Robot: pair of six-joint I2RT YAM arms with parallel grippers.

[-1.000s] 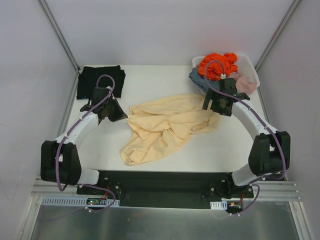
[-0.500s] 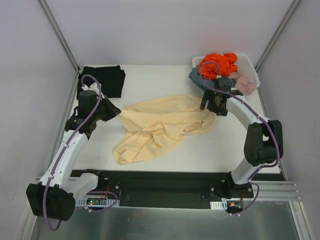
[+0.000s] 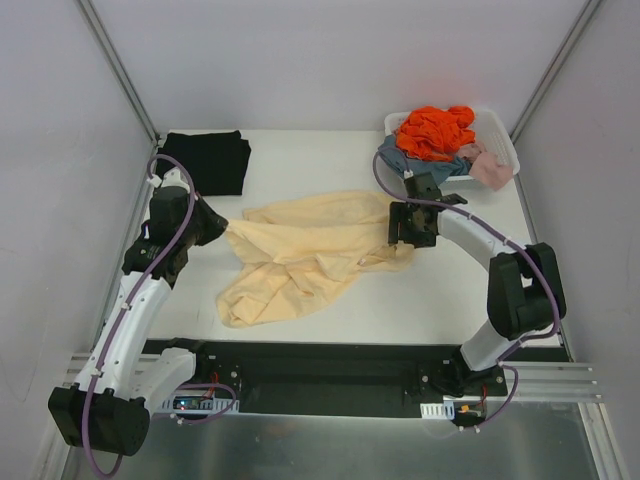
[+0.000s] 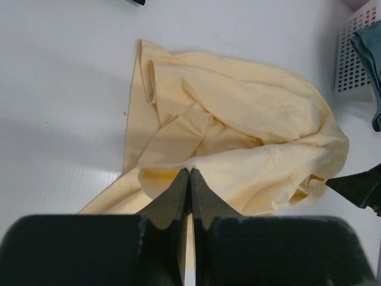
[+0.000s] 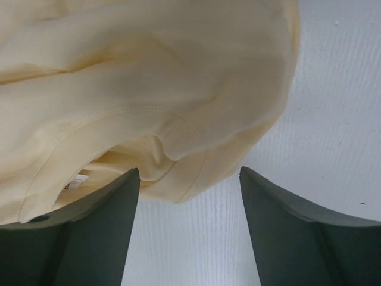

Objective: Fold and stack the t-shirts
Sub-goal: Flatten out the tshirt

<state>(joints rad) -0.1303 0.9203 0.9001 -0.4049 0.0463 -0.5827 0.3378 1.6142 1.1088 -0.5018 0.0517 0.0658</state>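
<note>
The cream-yellow t-shirt (image 3: 305, 250) lies crumpled across the middle of the table. It also shows in the left wrist view (image 4: 238, 125) and the right wrist view (image 5: 143, 77). My left gripper (image 3: 222, 228) is shut on the shirt's left edge, its fingertips (image 4: 180, 179) pinching a fold of cloth. My right gripper (image 3: 400, 232) is open at the shirt's right edge, its jaws standing wide over a rounded fold and bare table. The black t-shirt (image 3: 207, 160) lies folded at the back left corner.
A white slotted basket (image 3: 503, 140) at the back right holds orange, blue-grey and pink clothes; its wall shows in the left wrist view (image 4: 357, 53). The enclosure walls stand close on the left, the right and behind.
My left gripper has pulled the shirt's left edge leftward, dragging the whole shirt left. My right gripper has moved left and nearer, following the shirt's right edge.
</note>
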